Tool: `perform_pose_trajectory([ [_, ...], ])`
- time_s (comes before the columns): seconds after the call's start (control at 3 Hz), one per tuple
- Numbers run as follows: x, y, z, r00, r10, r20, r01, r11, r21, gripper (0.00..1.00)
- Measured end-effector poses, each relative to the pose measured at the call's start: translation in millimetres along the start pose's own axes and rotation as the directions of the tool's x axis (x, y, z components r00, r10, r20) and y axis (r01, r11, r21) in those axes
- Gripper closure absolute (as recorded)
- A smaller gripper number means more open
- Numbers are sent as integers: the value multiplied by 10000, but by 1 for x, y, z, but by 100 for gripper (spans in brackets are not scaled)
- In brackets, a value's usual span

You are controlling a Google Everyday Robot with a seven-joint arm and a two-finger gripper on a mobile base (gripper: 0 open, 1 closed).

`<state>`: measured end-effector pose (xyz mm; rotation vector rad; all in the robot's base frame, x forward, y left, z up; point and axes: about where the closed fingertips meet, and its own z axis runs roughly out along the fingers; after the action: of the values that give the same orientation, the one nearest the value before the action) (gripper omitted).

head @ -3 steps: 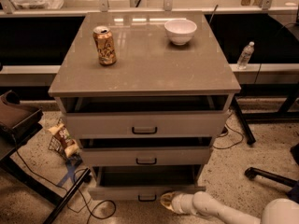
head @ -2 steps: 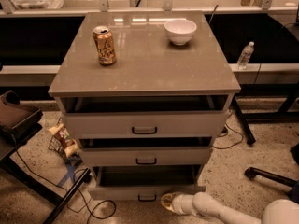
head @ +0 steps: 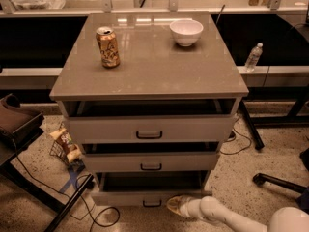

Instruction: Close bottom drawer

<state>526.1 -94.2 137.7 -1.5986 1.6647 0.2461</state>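
Note:
The bottom drawer (head: 125,197) is the lowest of three pale grey-beige drawers in the cabinet. It stands pulled out, with a low front panel and a small black handle (head: 152,203). The middle drawer (head: 150,162) and the top drawer (head: 149,128) above it are also pulled out a little. My gripper (head: 175,205) is at the end of the white arm (head: 227,216) that comes in from the lower right. It sits at the right part of the bottom drawer's front, just right of the handle.
A drink can (head: 107,47) and a white bowl (head: 186,32) stand on the cabinet top (head: 154,66). A snack bag (head: 65,144) and cables (head: 91,211) lie on the floor at left. A water bottle (head: 253,57) stands at right. Chair legs (head: 280,182) are at lower right.

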Motion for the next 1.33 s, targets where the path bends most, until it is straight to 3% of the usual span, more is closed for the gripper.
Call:
perform_pose_trajectory([
  [0.33, 4, -12, 0, 10000, 9, -75, -8, 9999, 133, 100],
  [0.67, 10, -51, 0, 9994, -107, -332, 122, 9990, 440, 100],
  [1.0, 10, -51, 0, 9994, -107, -331, 122, 9990, 439, 100],
  [1.33, 1, -71, 14, 9984, -451, -331, 466, 9978, 474, 100],
])
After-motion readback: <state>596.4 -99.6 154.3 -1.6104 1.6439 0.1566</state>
